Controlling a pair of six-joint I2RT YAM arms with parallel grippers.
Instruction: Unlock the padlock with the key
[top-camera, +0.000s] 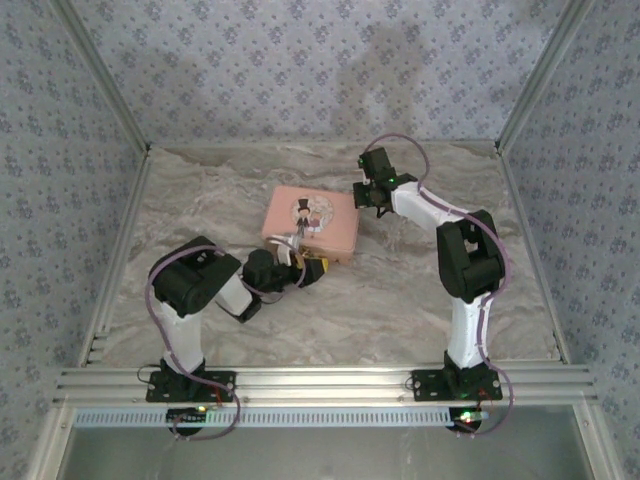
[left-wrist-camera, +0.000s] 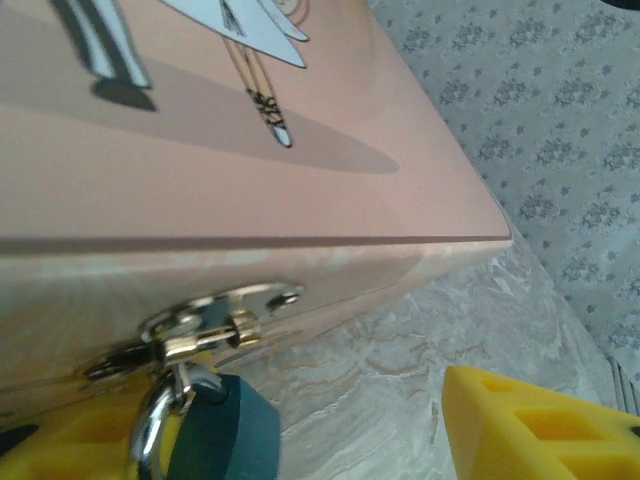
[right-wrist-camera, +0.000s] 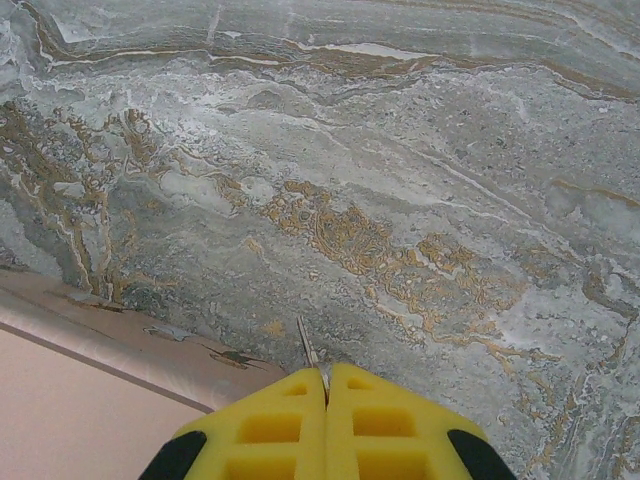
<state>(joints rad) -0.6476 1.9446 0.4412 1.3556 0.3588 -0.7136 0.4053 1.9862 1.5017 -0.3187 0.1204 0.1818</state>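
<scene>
Fingers (left-wrist-camera: 540, 430) of the left gripper (top-camera: 308, 268) stand apart on either side of the padlock (left-wrist-camera: 222, 435), not yet pinching it. The lock hangs from the hasp (left-wrist-camera: 200, 325) at the 6 o'clock edge of the pink tin (top-camera: 312, 205). The right gripper (right-wrist-camera: 326, 385), off the tin's 2 o'clock corner, is clenched on a thin metal sliver, seemingly the key (right-wrist-camera: 308, 352). The step in hand looks like steadying the lock. Next, I judge, the left jaws must close on the body and present its keyhole, while the right arm brings the key round to 6 o'clock.
</scene>
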